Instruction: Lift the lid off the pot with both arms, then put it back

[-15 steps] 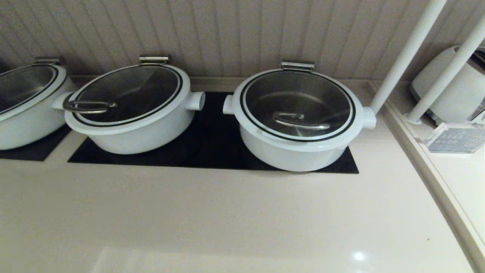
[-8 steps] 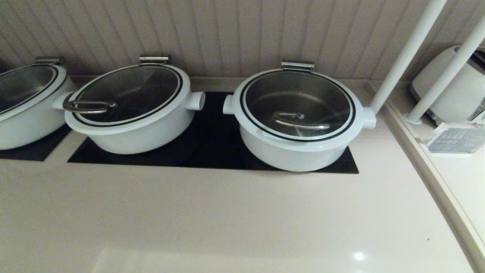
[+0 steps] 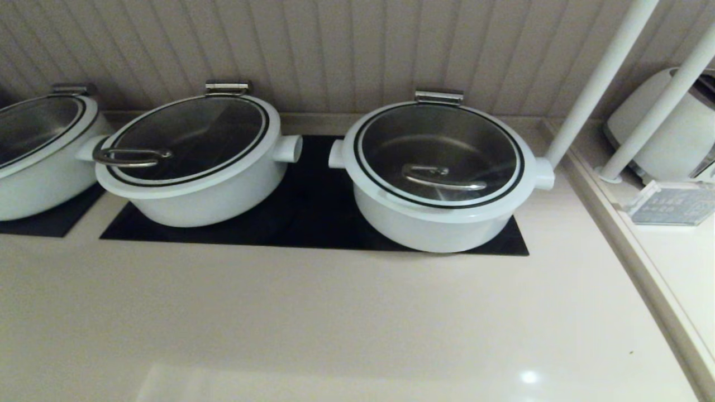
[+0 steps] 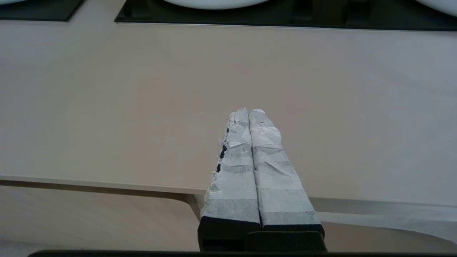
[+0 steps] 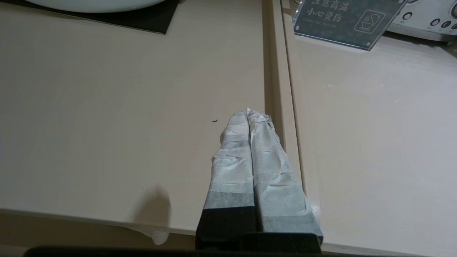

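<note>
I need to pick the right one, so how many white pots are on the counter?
3. The pot with the bar-handled lid stands rightmost; a second pot sits in the middle; a third pot is cut off at the left edge. More may lie beyond.

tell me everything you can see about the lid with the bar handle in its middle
The lid is a round glass pane in a white rim with a thin black ring. A low steel bar handle sits near its centre. It lies closed and level on the pot, below the steel hinge plate at the back. Through it the steel bowl shows. No hand touches it.
</note>
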